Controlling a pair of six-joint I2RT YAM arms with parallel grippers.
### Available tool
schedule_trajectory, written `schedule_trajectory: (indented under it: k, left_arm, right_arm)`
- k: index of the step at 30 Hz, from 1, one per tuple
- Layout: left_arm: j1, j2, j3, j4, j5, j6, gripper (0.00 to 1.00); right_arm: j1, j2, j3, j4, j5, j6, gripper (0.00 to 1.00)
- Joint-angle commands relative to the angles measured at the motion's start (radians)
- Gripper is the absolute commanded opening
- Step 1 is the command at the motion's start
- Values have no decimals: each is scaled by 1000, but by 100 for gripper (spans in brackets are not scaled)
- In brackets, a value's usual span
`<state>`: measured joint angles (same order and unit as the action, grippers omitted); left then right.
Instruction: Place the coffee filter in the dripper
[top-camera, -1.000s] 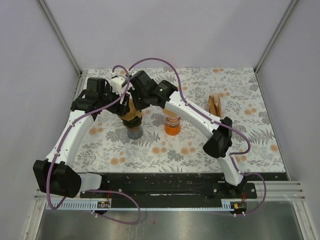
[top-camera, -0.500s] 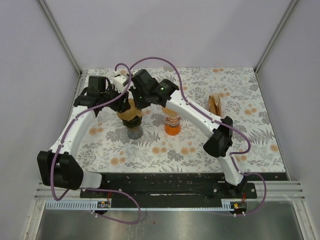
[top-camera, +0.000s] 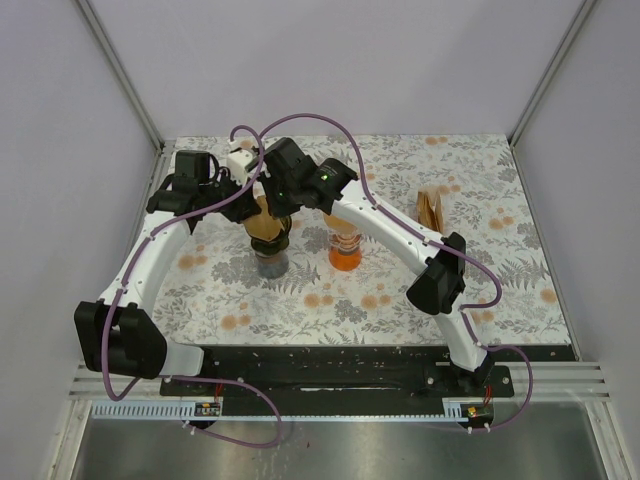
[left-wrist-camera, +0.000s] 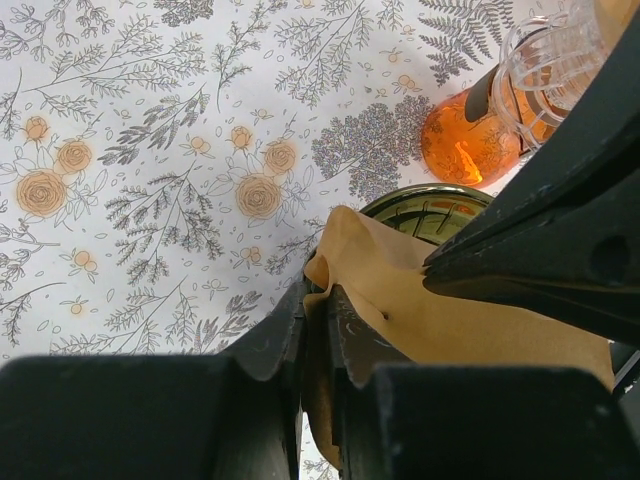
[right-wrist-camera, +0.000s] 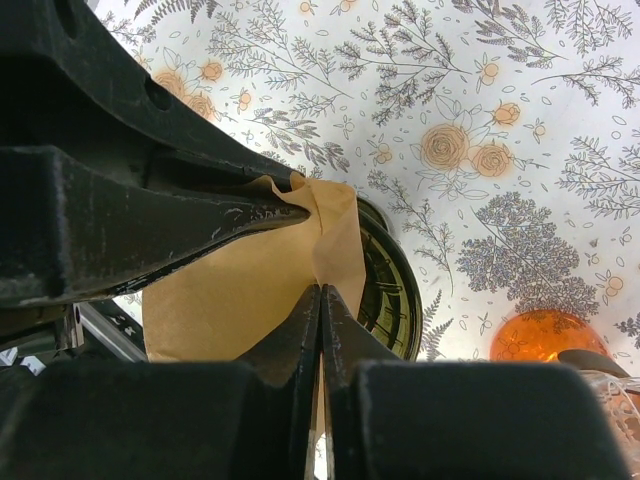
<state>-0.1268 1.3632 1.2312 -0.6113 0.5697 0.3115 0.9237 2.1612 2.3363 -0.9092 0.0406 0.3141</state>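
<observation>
A brown paper coffee filter (top-camera: 265, 222) hangs over the dark dripper (top-camera: 270, 262), which stands left of the table's middle. My left gripper (top-camera: 243, 205) comes in from the left and is shut on the filter's (left-wrist-camera: 450, 320) folded edge, its tips (left-wrist-camera: 318, 290) just above the dripper's green-black rim (left-wrist-camera: 430, 208). My right gripper (top-camera: 279, 210) comes in from the right and is shut on the opposite edge of the filter (right-wrist-camera: 240, 300), its tips (right-wrist-camera: 320, 290) beside the ribbed inside of the dripper (right-wrist-camera: 390, 290). The filter's lower tip is hidden behind the fingers.
An orange glass carafe (top-camera: 344, 250) stands just right of the dripper, close to the right arm. A stack of brown filters (top-camera: 433, 210) stands upright at the back right. Enclosure walls bound the flowered tabletop (top-camera: 500, 270) on three sides.
My left gripper has closed its jaws onto the filter's edge and shifted slightly. The right gripper has kept its hold above the dripper.
</observation>
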Motion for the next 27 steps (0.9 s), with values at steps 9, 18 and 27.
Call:
schedule_trajectory:
  k: [9, 18, 27]
  left_arm:
    - [10, -10, -15, -4, -59, 115, 0]
    - [23, -10, -9, -24, -64, 138, 32]
    - [26, -15, 14, -34, -34, 135, 52]
  right_arm:
    - [-5, -70, -31, 56, 62, -9, 39]
    - [-5, -77, -49, 58, 82, -20, 51]
    - [-6, -69, -49, 58, 91, -26, 54]
